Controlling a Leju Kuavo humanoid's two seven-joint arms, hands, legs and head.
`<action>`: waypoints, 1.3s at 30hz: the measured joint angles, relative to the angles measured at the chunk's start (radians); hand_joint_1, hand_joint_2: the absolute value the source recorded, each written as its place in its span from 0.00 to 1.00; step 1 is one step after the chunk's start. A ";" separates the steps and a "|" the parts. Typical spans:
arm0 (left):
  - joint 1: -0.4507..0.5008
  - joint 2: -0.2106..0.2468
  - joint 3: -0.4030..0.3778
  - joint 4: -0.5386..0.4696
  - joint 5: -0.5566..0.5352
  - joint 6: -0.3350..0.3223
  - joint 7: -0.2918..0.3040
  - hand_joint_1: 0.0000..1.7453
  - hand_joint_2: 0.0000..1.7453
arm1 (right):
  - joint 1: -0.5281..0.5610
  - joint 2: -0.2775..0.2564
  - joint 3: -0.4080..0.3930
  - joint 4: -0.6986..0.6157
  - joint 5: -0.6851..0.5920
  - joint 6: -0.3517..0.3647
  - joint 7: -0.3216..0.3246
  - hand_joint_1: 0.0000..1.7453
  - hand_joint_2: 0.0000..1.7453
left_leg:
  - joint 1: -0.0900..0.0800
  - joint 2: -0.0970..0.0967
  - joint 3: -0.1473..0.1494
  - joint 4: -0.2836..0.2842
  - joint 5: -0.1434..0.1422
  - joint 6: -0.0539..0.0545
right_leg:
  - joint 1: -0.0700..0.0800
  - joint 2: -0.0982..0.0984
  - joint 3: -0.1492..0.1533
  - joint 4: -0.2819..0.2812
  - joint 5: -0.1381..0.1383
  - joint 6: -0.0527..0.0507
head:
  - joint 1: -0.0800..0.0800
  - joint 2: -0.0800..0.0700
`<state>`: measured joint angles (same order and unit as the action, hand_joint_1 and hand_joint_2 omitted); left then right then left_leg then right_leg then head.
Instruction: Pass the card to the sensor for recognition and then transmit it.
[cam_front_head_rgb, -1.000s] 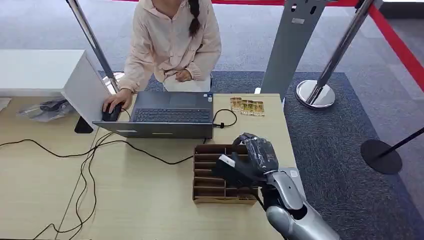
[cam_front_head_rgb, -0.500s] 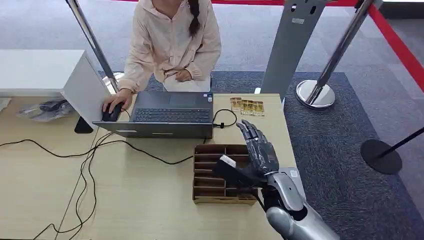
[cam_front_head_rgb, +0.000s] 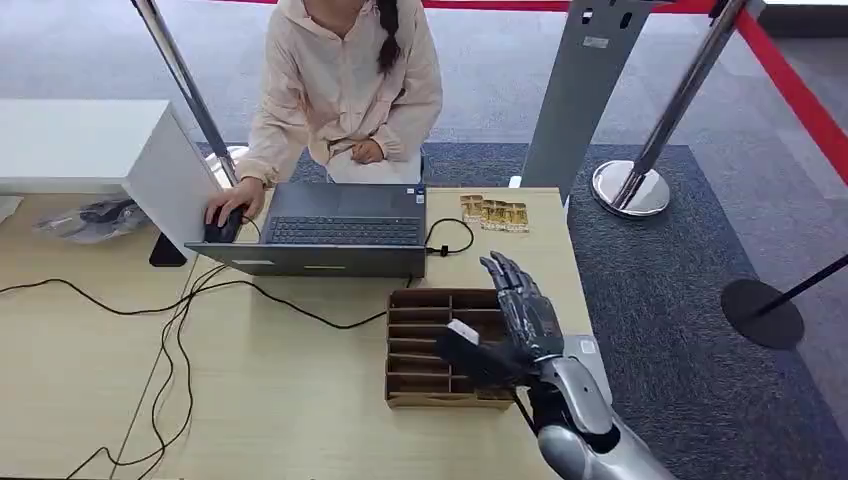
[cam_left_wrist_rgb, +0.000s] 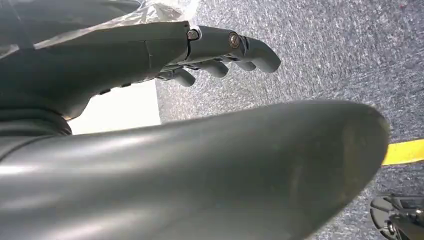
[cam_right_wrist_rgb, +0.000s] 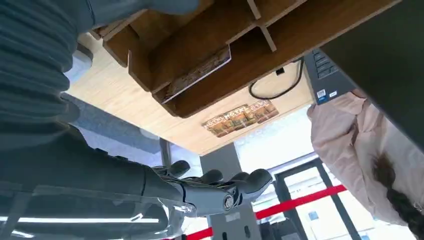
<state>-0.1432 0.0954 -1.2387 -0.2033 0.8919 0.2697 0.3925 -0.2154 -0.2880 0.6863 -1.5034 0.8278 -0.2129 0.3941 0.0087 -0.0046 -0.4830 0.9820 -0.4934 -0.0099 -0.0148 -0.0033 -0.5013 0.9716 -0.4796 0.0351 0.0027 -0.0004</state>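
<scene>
Head view: the right hand (cam_front_head_rgb: 505, 325) hovered over the right side of the box (cam_front_head_rgb: 412, 345), a slotted cardboard tray on the surface (cam_front_head_rgb: 280, 420). Its fingers were stretched forward and apart, thumb out to the side above the slots, holding nothing; this looked like a pose for reaching down to a card. A row of cards (cam_front_head_rgb: 493, 214) lay flat near the surface's far edge, beside the laptop (cam_front_head_rgb: 330, 232), probably within reach of the person (cam_front_head_rgb: 340, 85) seated behind it with one hand on a mouse (cam_front_head_rgb: 222, 228). I could not make out a sensor.

Left wrist view: the left hand (cam_left_wrist_rgb: 150, 50) hung over grey carpet (cam_left_wrist_rgb: 325, 50), its fingers loosely extended and empty, apparently parked out of the way.

Right wrist view: the right hand's fingers (cam_right_wrist_rgb: 220, 185) were spread with nothing between them. One card (cam_right_wrist_rgb: 197, 72) stood on edge in a slot of the box, upright so its rim could be pinched. The flat cards showed beyond on the surface.
</scene>
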 joint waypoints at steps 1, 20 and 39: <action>0.000 0.000 0.000 0.000 0.000 0.000 0.000 0.00 0.00 | 0.003 0.000 0.000 0.000 -0.001 0.000 -0.001 0.09 1.00 | 0.000 0.000 0.000 0.000 0.000 0.000 | 0.000 0.000 0.000 0.000 0.000 0.000 | 0.000 0.000; 0.000 0.003 0.000 0.000 -0.002 0.002 -0.006 0.00 0.00 | 0.002 -0.002 -0.003 -0.002 0.002 0.000 -0.008 0.13 1.00 | 0.000 0.000 0.001 0.000 0.000 0.000 | 0.000 0.000 0.001 0.000 0.000 0.000 | 0.000 0.000; 0.000 0.003 0.000 0.000 -0.006 -0.003 -0.022 0.00 0.00 | -0.044 -0.002 -0.002 -0.032 0.025 0.040 0.005 0.24 1.00 | 0.000 0.000 0.001 0.000 0.000 0.000 | 0.000 0.000 0.002 0.000 0.000 0.000 | 0.000 0.000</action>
<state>-0.1436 0.0980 -1.2387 -0.2033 0.8858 0.2663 0.3708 -0.2595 -0.2899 0.6847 -1.5354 0.8530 -0.1732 0.3990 0.0088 -0.0046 -0.4819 0.9819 -0.4934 -0.0099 -0.0148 -0.0033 -0.4996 0.9716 -0.4796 0.0351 0.0030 -0.0004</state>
